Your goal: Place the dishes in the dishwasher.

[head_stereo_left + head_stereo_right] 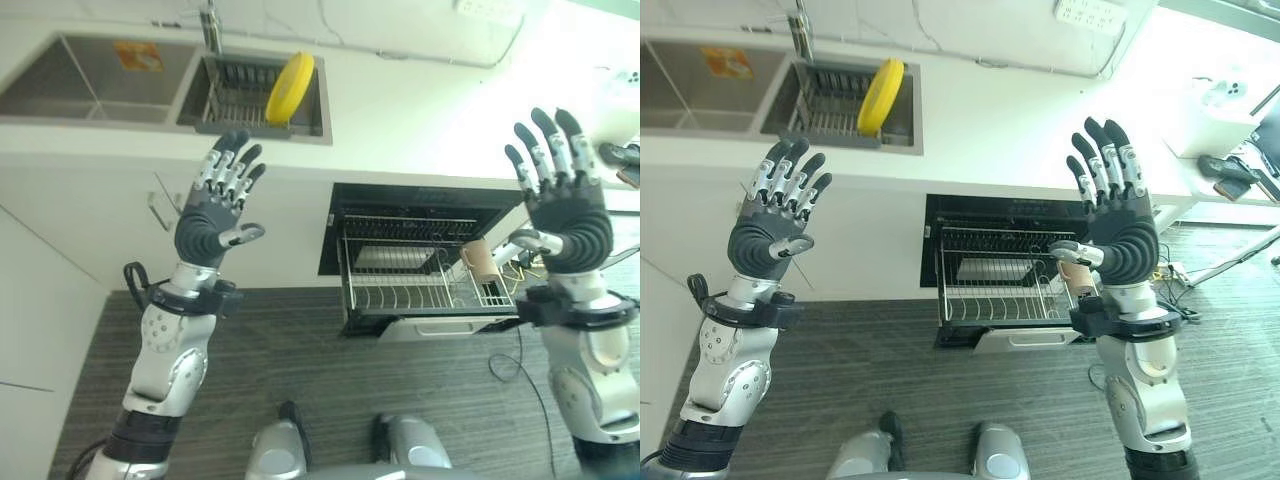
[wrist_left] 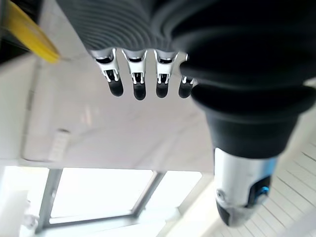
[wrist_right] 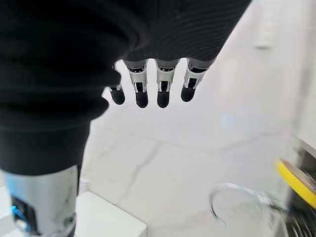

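Observation:
A yellow plate (image 1: 290, 88) stands on edge in the wire rack (image 1: 236, 98) inside the right sink basin. Below the counter the dishwasher (image 1: 420, 255) is open, its wire rack (image 1: 415, 285) pulled out with a tan cup (image 1: 482, 259) at its right side. My left hand (image 1: 215, 215) is raised in front of the cabinet, fingers straight, holding nothing. My right hand (image 1: 565, 205) is raised at the far right above the dishwasher, fingers straight and empty. The yellow plate's edge (image 2: 29, 32) shows beside my left hand's fingers (image 2: 139, 81); my right hand's fingers (image 3: 153, 86) are spread.
The left sink basin (image 1: 85, 80) lies beside the plate's basin, with a tap (image 1: 211, 28) between them. The white countertop (image 1: 420, 120) runs right. A cabinet handle (image 1: 160, 205) sits behind my left hand. Dark wood floor (image 1: 300, 360) lies before the dishwasher.

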